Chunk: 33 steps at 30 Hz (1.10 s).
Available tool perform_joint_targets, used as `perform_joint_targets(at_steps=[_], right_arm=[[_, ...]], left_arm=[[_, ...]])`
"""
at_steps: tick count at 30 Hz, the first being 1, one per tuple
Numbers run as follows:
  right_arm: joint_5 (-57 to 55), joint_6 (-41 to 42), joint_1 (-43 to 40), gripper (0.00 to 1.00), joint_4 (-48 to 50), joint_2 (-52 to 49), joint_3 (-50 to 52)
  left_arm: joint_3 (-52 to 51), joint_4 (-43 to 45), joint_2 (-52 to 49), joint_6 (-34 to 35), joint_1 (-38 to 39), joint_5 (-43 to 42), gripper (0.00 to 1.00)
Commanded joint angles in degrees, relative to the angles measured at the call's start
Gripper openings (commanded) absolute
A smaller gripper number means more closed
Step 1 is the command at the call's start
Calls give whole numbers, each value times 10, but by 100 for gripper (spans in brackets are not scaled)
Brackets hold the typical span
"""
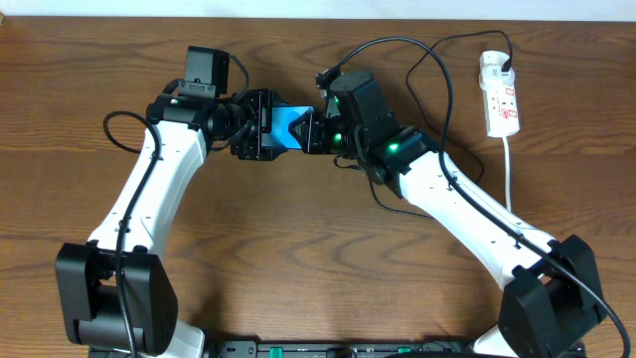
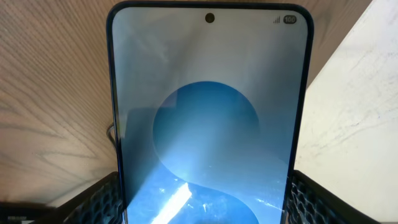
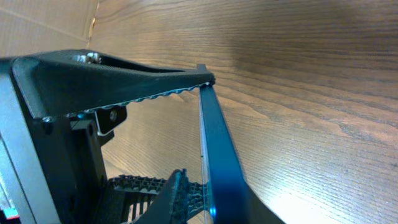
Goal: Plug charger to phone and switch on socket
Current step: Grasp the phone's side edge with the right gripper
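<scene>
One phone sat toward 12 o'clock and one socket at 2 o'clock, with one white cord and one black charger — a single cable each. Two arms were at one table — left arm at 8 o'clock, right arm at 4 o'clock.

phone sits edge-on between black fingers above table.

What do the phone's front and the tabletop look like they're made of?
The phone front looks like glossy glass: streaky reflections show on it. The table looks like brown wood or wood-grain laminate, low sheen: grain lines run across it.
</scene>
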<state>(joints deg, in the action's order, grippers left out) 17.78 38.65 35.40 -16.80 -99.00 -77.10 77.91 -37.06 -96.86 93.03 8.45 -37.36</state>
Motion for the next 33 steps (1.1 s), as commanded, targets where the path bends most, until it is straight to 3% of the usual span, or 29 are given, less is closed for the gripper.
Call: perform_joint_targets(at_steps=[1, 6, 23, 28, 33], right_arm=[[-8, 0, 6, 11, 3, -8, -8], [-12, 0, 6, 1, 4, -8, -8], [-9, 1, -5, 1, 25, -6, -8], [15, 0, -22, 1, 24, -6, -8], [28, 1, -35, 1, 24, -6, -8]], left_arm=[[1, 2, 16, 5, 0, -12, 7], [1, 2, 16, 5, 0, -12, 7], [1, -2, 16, 0, 0, -12, 8], [1, -2, 16, -4, 0, -12, 22], [1, -2, 16, -14, 0, -12, 27]])
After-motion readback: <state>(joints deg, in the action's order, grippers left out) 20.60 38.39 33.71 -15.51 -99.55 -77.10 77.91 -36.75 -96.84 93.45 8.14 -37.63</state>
